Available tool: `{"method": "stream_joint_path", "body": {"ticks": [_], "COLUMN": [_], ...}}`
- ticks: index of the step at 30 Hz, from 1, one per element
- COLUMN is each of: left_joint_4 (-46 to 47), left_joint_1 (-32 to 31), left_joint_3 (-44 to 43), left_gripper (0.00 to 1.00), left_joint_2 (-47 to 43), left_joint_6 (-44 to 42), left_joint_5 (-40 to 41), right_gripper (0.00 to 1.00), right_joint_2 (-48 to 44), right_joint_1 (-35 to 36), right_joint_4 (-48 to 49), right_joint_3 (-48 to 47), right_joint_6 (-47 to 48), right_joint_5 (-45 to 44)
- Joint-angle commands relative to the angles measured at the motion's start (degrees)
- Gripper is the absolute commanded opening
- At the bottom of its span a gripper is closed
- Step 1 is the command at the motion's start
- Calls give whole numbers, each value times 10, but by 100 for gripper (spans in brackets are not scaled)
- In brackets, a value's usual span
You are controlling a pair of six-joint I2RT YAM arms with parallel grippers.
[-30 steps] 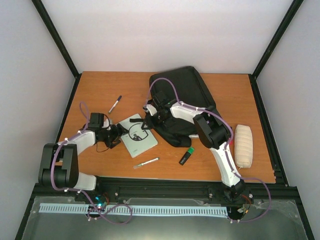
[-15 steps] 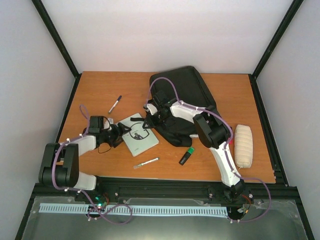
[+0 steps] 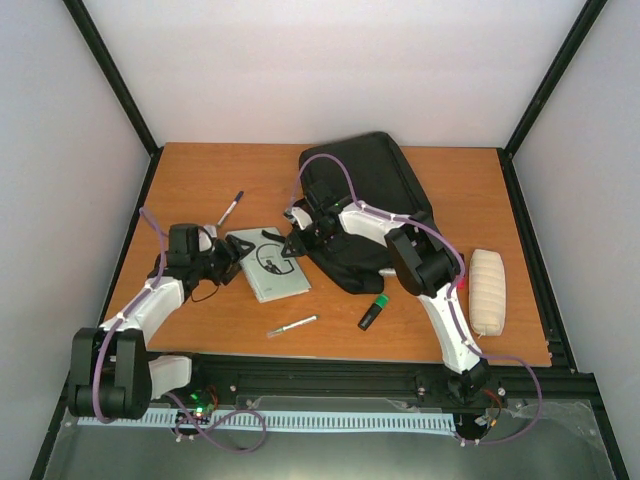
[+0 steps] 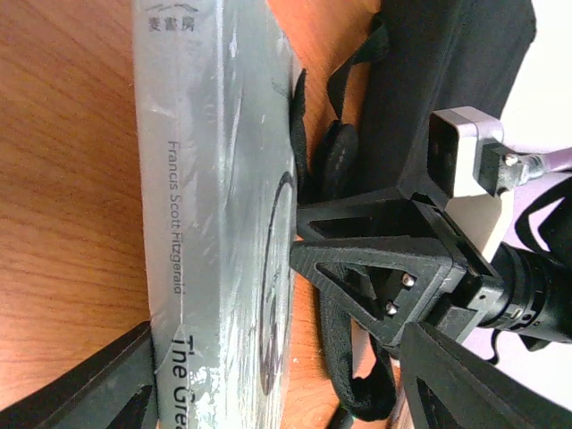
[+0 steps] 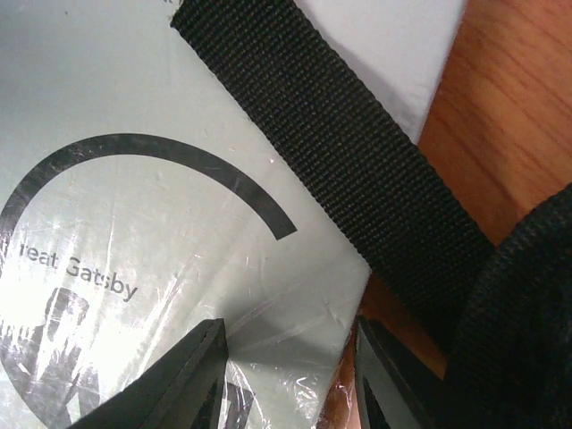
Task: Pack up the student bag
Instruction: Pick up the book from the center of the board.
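Note:
The student bag [image 3: 365, 195] is a large black backpack lying at the back middle of the table. One of its straps [image 5: 340, 161] runs over a pale grey book [image 3: 268, 266] in front of it. My left gripper [image 3: 224, 262] is open at the book's left edge. In the left wrist view the book [image 4: 214, 214] sits between the wide-spread fingers of that gripper [image 4: 277, 357]. My right gripper [image 3: 292, 245] is at the book's far right corner, beside the bag. The right wrist view shows it [image 5: 288, 340] open, its jaws astride that corner [image 5: 295, 268].
A black marker [image 3: 230, 208] lies behind the left gripper. A white pen [image 3: 292, 325] and a green highlighter [image 3: 372, 313] lie near the front edge. A cream oblong pouch [image 3: 488, 290] rests at the right. The table [image 3: 190, 180] ends at a black frame.
The left arm has stretched farther out and its gripper has moved back along the book's left edge. The book has shifted and turned a little to the left. The right gripper has narrowed slightly.

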State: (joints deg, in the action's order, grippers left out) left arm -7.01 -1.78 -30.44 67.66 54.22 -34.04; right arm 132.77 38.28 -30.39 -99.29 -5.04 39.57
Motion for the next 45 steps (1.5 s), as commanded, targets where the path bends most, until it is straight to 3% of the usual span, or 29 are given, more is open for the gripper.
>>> {"method": "stream_joint_path", "body": {"ticks": [1,11,21,25,32,38,45], "left_joint_4": [9,25,44,97,80,47,-32], "left_joint_1": [-7,-11,-19,-30,-57,-57,-57], "left_joint_3": [-26,-27,-40,-34,-61,-61,-83], "left_gripper": [70,64,47,47,59,45,23], "left_joint_2": [1,39,49,41,52,27,-34], "left_joint_6": [25,36,38,54,44,39,13], "left_joint_5": [-19,-32,-32,-40,-17,-1,23], "right_gripper": [39,40,40,40,40,40,41], "right_joint_2": [38,39,41,43,42,37,25], "right_joint_1": [26,32,34,35,37,37,37], "right_joint_4": [-46,-44,-45,-45,-45,-48,-49], "right_joint_3": [20,23,21,19,18,20,16], "right_joint_6": [2,3,5,2,4,7,9], "right_joint_5": [-9,-7,-2,4,6,2,-1]}}
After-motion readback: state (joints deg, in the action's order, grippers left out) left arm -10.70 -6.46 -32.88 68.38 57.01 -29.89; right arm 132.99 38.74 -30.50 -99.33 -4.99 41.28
